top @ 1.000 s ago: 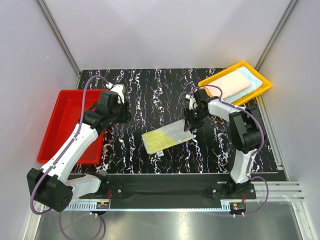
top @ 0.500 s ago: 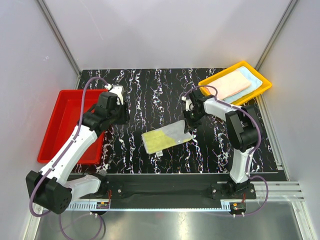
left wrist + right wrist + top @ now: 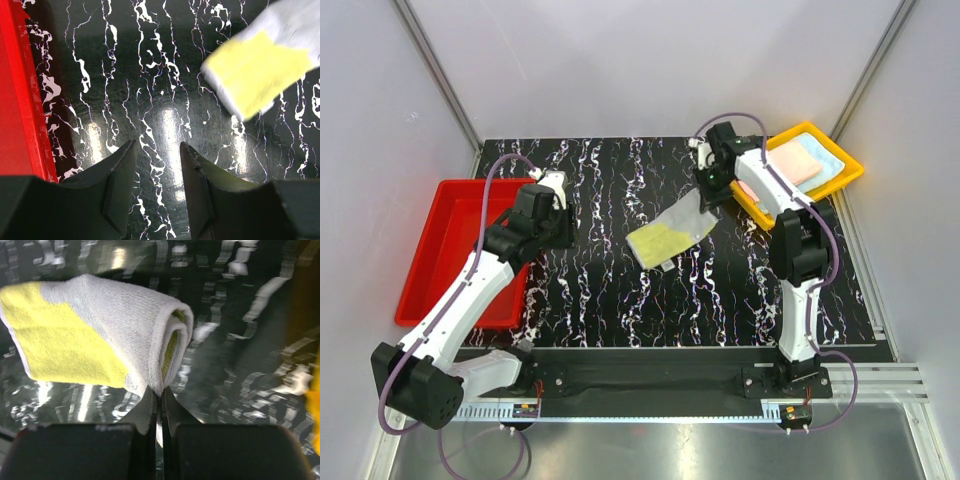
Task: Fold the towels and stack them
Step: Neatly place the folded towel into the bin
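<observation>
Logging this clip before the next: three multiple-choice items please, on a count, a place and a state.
1. How many folded towels lie in the yellow plastic tray? A none; B two; C four.
2. Where is the folded yellow-and-grey terry towel? A in that tray; B held by the right claw over the black marbled table; C flat on the table.
3. The left claw is: A open and empty; B shut on a towel; C unseen.
Answers: B, a peach-pink towel overlaps a light blue towel; B, its edge is pinched in the wrist view; A, its jaws stand apart.
</observation>
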